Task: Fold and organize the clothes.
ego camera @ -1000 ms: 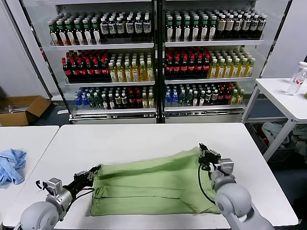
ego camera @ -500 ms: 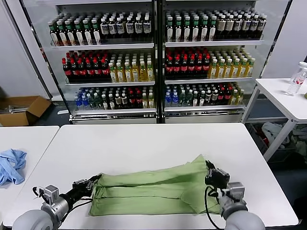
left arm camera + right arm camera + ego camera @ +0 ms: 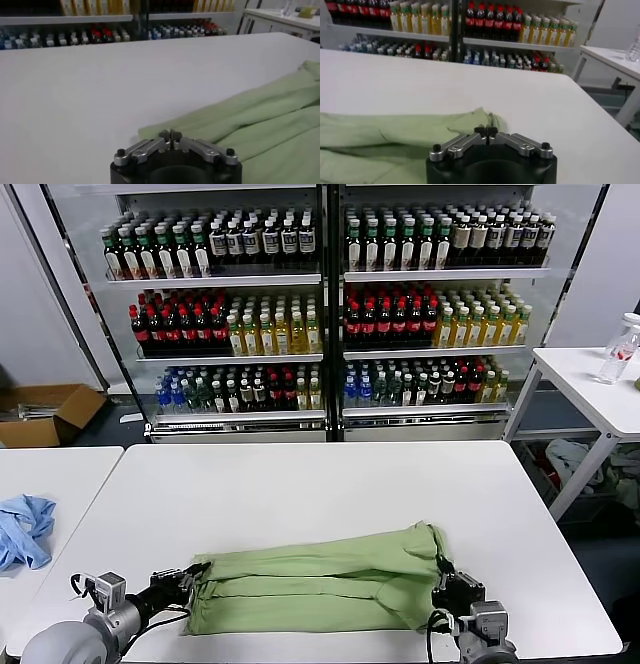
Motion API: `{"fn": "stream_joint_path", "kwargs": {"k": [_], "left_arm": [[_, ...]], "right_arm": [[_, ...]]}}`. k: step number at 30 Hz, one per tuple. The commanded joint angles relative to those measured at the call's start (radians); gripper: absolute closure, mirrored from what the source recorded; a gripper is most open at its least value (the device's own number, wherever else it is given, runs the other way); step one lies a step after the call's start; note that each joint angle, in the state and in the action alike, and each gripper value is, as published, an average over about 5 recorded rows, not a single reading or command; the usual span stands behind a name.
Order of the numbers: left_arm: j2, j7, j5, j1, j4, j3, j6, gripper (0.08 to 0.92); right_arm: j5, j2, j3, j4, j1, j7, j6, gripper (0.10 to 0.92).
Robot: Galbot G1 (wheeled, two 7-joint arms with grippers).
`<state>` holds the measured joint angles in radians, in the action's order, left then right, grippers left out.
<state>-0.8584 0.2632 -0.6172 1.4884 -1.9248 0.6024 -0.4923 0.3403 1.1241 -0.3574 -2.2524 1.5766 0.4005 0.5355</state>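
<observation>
The light green polo shirt (image 3: 310, 589) lies folded into a long strip across the front of the white table (image 3: 300, 484). Its collar, buttons and graphic are hidden. My left gripper (image 3: 190, 577) is shut on the shirt's left end, low at the table; the left wrist view shows its shut tips (image 3: 170, 134) at the cloth's edge (image 3: 240, 125). My right gripper (image 3: 445, 582) is shut on the shirt's right end. The right wrist view shows its shut tips (image 3: 486, 131) against the bunched cloth (image 3: 380, 140).
A light blue cloth (image 3: 22, 527) lies on a separate table to the left. Drink coolers (image 3: 325, 314) stand behind the table. A side table (image 3: 590, 379) with a bottle (image 3: 615, 349) is at the right. A cardboard box (image 3: 45, 412) sits on the floor at the left.
Both grippers have drawn back toward the table's front edge with the shirt's ends. The right end has come down and the shirt now lies flatter and narrower.
</observation>
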Motion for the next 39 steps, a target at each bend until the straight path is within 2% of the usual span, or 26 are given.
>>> {"fn": "stream_joint_path", "kwargs": {"k": [1,4,9,15,19,24,27,34,36,39], "left_arm": [[-0.011,-0.044,0.04,-0.006,0.006,-0.002,0.013,0.862],[-0.02,-0.092,0.033,0.009,-0.032,0.013,0.033,0.779],[-0.048,-0.243,0.021,0.055,-0.127,0.011,0.047,0.631],[-0.152,-0.436,0.025,0.14,-0.243,0.001,0.019,0.458],[-0.223,-0.561,0.016,0.16,-0.234,-0.034,0.027,0.346],[-0.29,-0.636,-0.054,0.114,-0.201,-0.073,0.017,0.212],[-0.31,-0.662,-0.067,0.095,-0.189,-0.084,0.021,0.182],[-0.346,-0.714,-0.126,0.081,-0.176,-0.106,0.025,0.177],[-0.355,-0.717,-0.125,0.086,-0.176,-0.113,0.021,0.189],[-0.36,-0.713,-0.124,0.099,-0.184,-0.124,0.018,0.249]], "right_arm": [[-0.029,0.005,0.008,-0.016,0.037,0.01,-0.002,0.893],[-0.03,0.005,0.001,-0.046,0.035,0.008,-0.015,0.811],[-0.061,0.005,-0.009,-0.078,0.028,0.017,-0.032,0.664],[-0.08,0.02,-0.007,-0.094,0.045,0.047,-0.058,0.482],[-0.081,0.021,-0.013,-0.104,0.056,0.053,-0.059,0.37],[-0.081,0.02,-0.008,-0.107,0.049,0.057,-0.056,0.237],[-0.083,0.021,-0.003,-0.104,0.051,0.057,-0.056,0.208],[-0.087,0.014,-0.001,-0.098,0.053,0.056,-0.056,0.203],[-0.088,0.014,0.002,-0.095,0.052,0.056,-0.056,0.202],[-0.089,0.012,0.005,-0.091,0.051,0.055,-0.055,0.203]]}}
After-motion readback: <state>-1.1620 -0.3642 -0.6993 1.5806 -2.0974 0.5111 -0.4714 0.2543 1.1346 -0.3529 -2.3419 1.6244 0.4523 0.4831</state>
